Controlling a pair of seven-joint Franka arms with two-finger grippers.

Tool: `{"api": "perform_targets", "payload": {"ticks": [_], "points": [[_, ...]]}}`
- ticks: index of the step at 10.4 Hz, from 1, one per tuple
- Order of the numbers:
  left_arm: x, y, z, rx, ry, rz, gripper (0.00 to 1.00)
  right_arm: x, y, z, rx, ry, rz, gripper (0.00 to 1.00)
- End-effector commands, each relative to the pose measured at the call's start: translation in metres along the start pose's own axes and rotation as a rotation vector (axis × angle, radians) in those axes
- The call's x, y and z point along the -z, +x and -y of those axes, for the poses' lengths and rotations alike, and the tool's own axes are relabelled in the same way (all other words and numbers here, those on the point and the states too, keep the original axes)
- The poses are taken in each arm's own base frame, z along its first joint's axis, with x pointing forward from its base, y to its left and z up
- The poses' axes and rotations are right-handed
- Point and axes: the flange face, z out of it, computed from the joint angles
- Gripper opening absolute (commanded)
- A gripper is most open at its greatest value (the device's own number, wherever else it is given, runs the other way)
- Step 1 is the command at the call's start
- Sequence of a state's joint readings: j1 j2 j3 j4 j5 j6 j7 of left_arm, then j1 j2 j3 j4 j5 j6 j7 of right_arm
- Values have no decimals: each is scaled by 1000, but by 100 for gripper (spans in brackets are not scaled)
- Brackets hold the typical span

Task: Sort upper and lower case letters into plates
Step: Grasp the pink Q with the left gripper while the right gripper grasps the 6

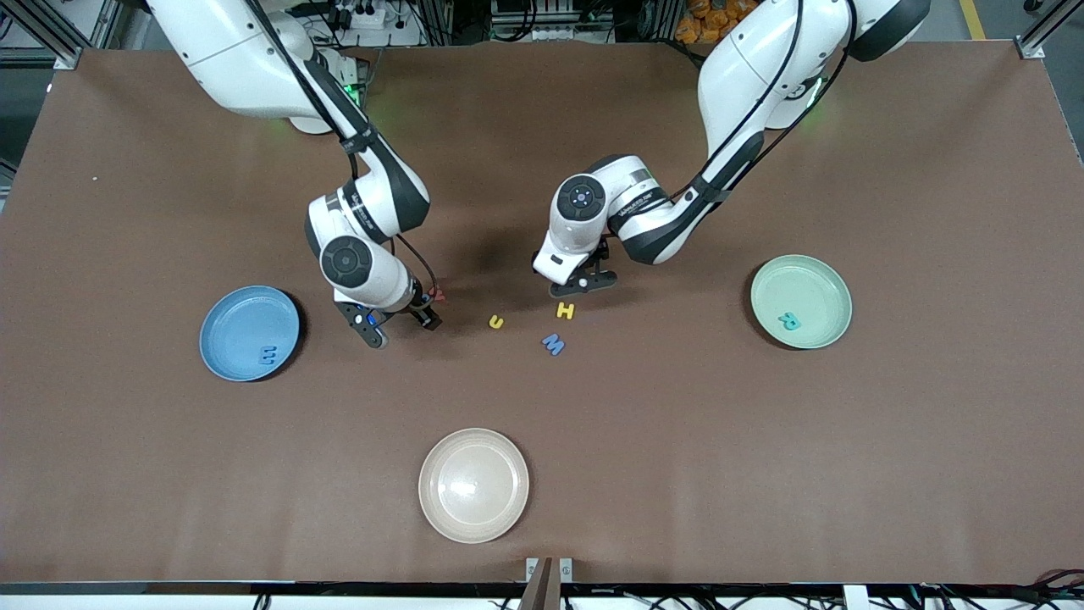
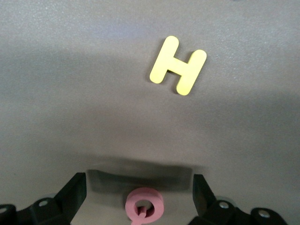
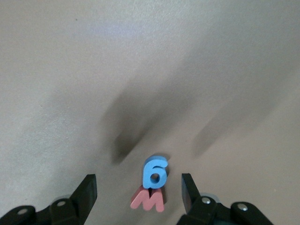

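Observation:
My left gripper [image 1: 584, 286] hangs low over the table's middle, open. In the left wrist view a pink round letter [image 2: 145, 206] lies on the table between its fingers [image 2: 70, 194], touched by neither, and a yellow H [image 2: 178, 65] lies apart from it. My right gripper [image 1: 400, 327] stands open beside the blue plate [image 1: 229, 315]. Between its fingers [image 3: 87, 191] lie a blue letter [image 3: 155, 172] and a red M [image 3: 149, 200], touching each other. The blue plate holds a blue E [image 1: 268, 356]. The mint plate [image 1: 813, 280] holds a teal R [image 1: 788, 320].
On the table between the grippers lie a yellow u [image 1: 495, 321], the yellow H [image 1: 565, 311] and a blue M [image 1: 553, 343]. A cream plate [image 1: 473, 440] with nothing in it sits nearest the front camera. Bare brown table lies all round.

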State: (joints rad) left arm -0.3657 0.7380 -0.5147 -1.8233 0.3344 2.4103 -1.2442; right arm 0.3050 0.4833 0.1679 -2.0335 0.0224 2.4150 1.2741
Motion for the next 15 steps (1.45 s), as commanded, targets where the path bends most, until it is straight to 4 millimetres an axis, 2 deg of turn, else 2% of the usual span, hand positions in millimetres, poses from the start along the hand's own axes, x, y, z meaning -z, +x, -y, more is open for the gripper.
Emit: {"api": "perform_targets", "payload": {"ticks": [1, 4, 8, 14, 15], "points": [[-2, 0, -4, 14, -5, -28, 100, -4, -3, -26, 18, 32, -40, 82], [-6, -4, -2, 12, 3, -22, 100, -7, -5, -29, 15, 33, -40, 81], [-2, -7, -6, 56, -6, -17, 100, -13, -6, -29, 17, 24, -37, 73], [-9, -19, -3, 50, 11, -4, 99, -23, -11, -25, 20, 31, -35, 72], [-8, -19, -4, 56, 11, -7, 88, -25, -10, -25, 18, 31, -35, 71]]}}
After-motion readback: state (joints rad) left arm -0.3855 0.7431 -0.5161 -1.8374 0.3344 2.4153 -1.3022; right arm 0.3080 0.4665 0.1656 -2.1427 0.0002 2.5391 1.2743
